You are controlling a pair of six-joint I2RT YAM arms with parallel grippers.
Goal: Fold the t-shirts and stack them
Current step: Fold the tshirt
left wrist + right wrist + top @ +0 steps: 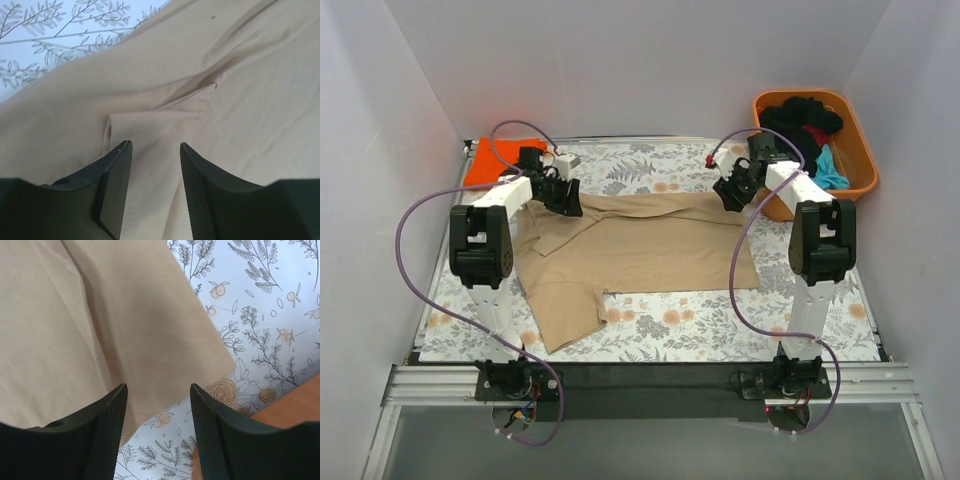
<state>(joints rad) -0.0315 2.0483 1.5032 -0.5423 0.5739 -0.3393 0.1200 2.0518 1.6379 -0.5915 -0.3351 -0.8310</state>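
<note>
A tan t-shirt [640, 250] lies spread on the floral table cover, one sleeve sticking out at the front left. My left gripper [563, 203] is open just above the shirt's far left edge; its wrist view shows the tan cloth [165, 90] with creases between the open fingers, nothing held. My right gripper [733, 200] is open over the shirt's far right corner; its wrist view shows the hemmed edge [200, 375] of the tan cloth between the fingers. A folded orange t-shirt [490, 160] lies at the far left. Black, teal and red shirts [810, 125] fill the tub.
An orange plastic tub [860, 150] stands at the far right, close to my right arm; its edge shows in the right wrist view [295, 405]. White walls enclose the table on three sides. Purple cables loop from both arms.
</note>
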